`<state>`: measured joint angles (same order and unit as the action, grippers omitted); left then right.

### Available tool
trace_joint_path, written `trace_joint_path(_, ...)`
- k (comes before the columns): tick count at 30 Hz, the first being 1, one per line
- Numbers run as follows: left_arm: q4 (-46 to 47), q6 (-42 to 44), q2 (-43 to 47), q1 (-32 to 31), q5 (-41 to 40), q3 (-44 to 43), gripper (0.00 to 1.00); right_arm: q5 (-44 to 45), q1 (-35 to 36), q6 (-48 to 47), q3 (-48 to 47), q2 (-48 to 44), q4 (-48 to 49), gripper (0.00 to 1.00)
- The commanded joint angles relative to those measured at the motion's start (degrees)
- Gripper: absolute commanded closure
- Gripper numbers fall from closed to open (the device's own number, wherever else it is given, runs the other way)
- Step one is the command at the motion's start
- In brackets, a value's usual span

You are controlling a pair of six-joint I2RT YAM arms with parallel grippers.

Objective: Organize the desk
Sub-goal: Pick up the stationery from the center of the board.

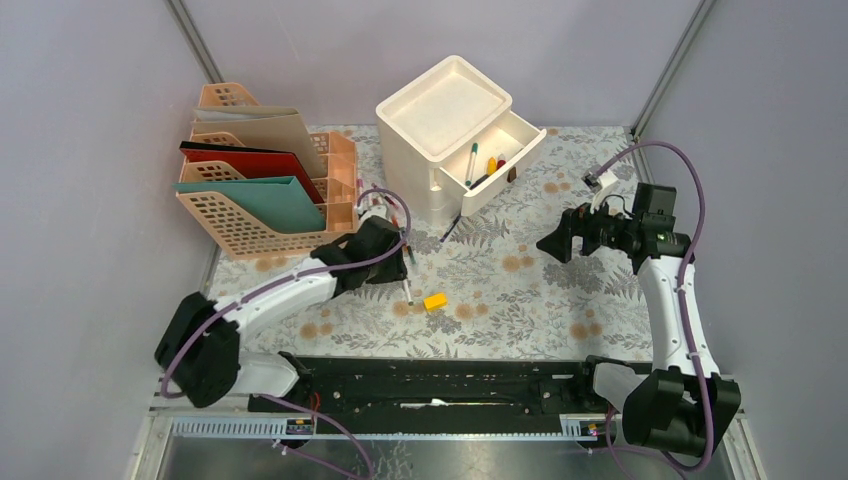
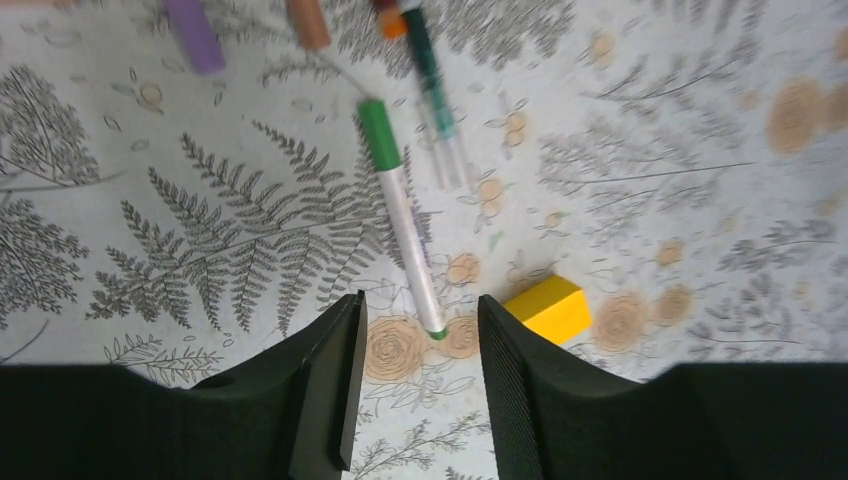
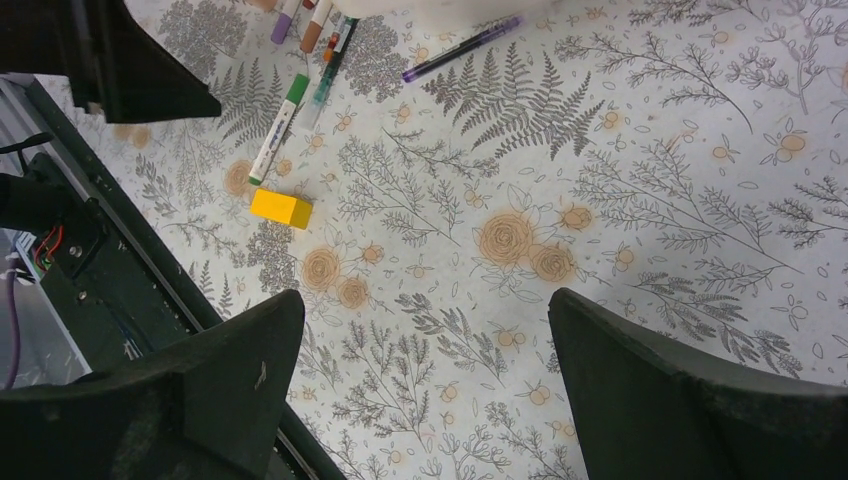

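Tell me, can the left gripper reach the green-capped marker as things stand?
Probably yes. The left gripper hangs open, one end of the marker showing in the gap between its fingers. Nothing lies on the marker; the yellow block sits beside one finger, apart from it.

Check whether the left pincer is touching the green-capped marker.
Apart. The left wrist view shows the tip of the green-capped marker lying between the open jaws of the left pincer, with bare desk visible on both sides.

We see soft, even, bright light with only faint shadows, and ahead of the left gripper (image 2: 420, 335) the purple plastic pen cap (image 2: 195, 35) looks slightly blurred.
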<state>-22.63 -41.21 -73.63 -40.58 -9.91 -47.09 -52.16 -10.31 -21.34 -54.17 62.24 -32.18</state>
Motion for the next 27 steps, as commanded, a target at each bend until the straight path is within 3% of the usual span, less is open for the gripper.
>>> trace_joint_path(1,-1.1,-2.53,-5.78,-0.71,1.54,-2.2,0.48,-1.55,-0.15,1.17,0.38,0.81,1.96,0.01)
trace_joint_path(5,-2.74,-3.65,-11.95,-1.41,0.38,-5.11,0.39,-1.45,-0.15,1.57,0.83,0.64,2.26,0.01)
trace_joint_path(6,-5.85,-4.04,-16.92,-1.86,-1.19,-7.9,0.38,-0.03,-0.15,2.54,1.23,0.22,3.27,0.01)
trace_joint_path(12,-11.97,-5.85,-22.06,-3.23,-6.44,-11.79,0.45,22.24,-0.15,8.67,1.64,-1.2,7.64,0.01)
trace_joint_path(15,-11.86,-6.31,-22.69,-3.27,-6.61,-10.96,0.49,26.97,-0.15,10.54,1.99,-1.1,8.86,0.01)
trace_joint_path(19,-11.74,-5.94,-24.59,-3.21,-6.02,-10.57,0.65,24.64,-0.15,11.9,2.55,-1.09,9.64,0.01)
trace_joint_path(25,-11.58,-4.75,-25.3,-3.28,-6.22,-9.75,1.0,23.01,-0.15,11.81,2.32,-1.15,9.51,0.01)
trace_joint_path(27,-11.53,-4.1,-24.33,-3.26,-6.46,-9.29,1.0,20.81,-0.15,11.6,2.1,-1.18,8.92,0.01)
